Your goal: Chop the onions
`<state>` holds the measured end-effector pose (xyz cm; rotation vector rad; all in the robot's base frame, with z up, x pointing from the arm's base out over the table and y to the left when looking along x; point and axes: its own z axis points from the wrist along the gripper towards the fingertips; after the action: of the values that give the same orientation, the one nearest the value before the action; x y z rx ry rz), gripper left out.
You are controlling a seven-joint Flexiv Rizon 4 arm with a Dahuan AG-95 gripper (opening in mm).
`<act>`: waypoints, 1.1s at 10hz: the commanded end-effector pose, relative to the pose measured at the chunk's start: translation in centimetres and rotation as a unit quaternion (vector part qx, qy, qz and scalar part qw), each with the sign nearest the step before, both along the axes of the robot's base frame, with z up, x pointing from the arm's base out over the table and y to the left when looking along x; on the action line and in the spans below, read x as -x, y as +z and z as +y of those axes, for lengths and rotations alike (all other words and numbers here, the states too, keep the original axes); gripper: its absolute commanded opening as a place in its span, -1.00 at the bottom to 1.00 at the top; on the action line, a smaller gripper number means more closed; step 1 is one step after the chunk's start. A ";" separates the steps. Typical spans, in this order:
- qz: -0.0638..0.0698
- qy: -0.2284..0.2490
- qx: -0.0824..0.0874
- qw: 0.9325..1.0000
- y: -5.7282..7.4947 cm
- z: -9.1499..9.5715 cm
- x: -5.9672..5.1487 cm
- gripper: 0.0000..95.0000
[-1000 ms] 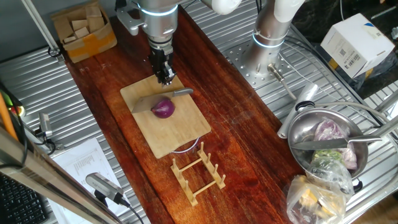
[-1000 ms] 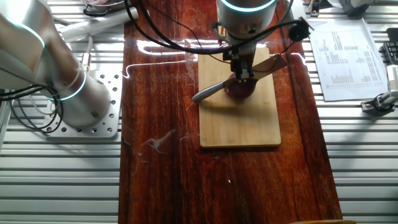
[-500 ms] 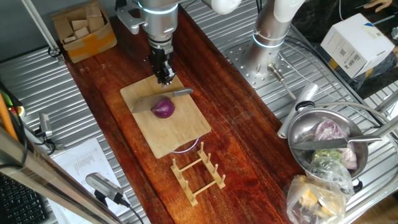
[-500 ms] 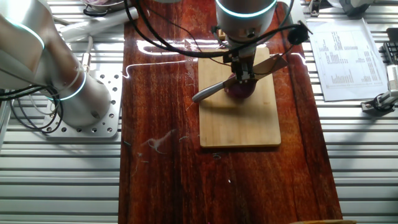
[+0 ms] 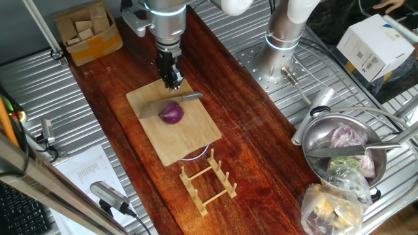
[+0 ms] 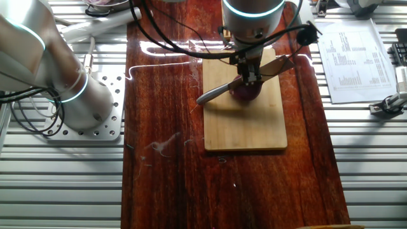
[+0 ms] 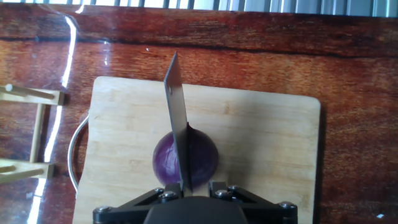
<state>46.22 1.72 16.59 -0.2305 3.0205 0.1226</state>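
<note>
The gripper [image 5: 174, 83] is above the edge-down knife [image 7: 178, 129], not holding it. The blade runs toward 12 o'clock in the hand view and sits in the top of the red onion [image 7: 186, 161]. The onion rests near the middle of the bamboo board [image 7: 261, 143]. A wooden rack [image 5: 209, 181] stands at the board's 5 o'clock on the table [image 5: 255, 150].

The arm reaches down nearly straight, wrist vertical, its silver cylinder with a lit ring just above the black claw [image 5: 173, 81]. The claw [image 6: 252, 77] points straight down, its two fingers drawn close together above a knife [image 7: 179, 134] standing edge-down. In the hand view the blade runs forward from between the fingers.
</note>
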 end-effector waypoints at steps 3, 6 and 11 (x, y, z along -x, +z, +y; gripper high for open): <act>-0.002 -0.012 0.000 1.000 -1.1 0.9 -1.5 -0.60; 0.002 -0.011 -0.003 1.000 -1.0 0.8 -1.7 -0.60; -0.003 -0.014 -0.007 1.000 -1.0 0.8 -1.7 -0.60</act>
<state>48.22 2.61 15.51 -0.1861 3.0155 0.1441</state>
